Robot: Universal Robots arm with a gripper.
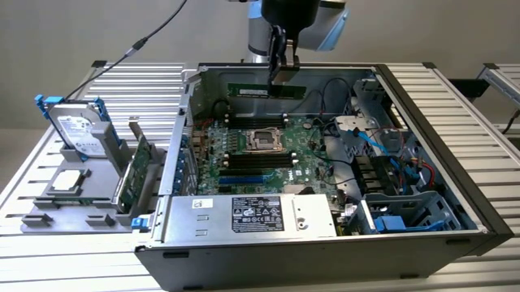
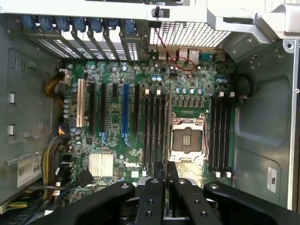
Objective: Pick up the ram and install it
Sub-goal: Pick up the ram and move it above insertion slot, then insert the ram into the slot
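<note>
While I'm driving this from my desk, here's the exterior view, its left to its right: a grey tray (image 1: 49, 222) sits on the slatted table (image 1: 138, 79) with a hard drive (image 1: 75, 131) standing in it and a green expansion card (image 1: 136, 167) on edge just beside that. Next comes the open computer case (image 1: 455, 182) with the motherboard (image 1: 268, 159) lying flat inside, and a blue-trimmed drive cage (image 1: 406, 213) at the case's near right corner. The gripper (image 1: 281, 72) hangs over the back of the case, fingers pinched narrow on the ram (image 1: 260, 91). The stick is level right under the fingertips, gripped off-centre, so more of it pokes toward the exterior view's left. It's up in the air, clear of the board, above the slots in front of the CPU socket (image 1: 264, 139). On the wrist view the fingers (image 2: 151, 197) are nearly together, looking down at the black memory slots (image 2: 154, 126) flanking the socket.
</note>
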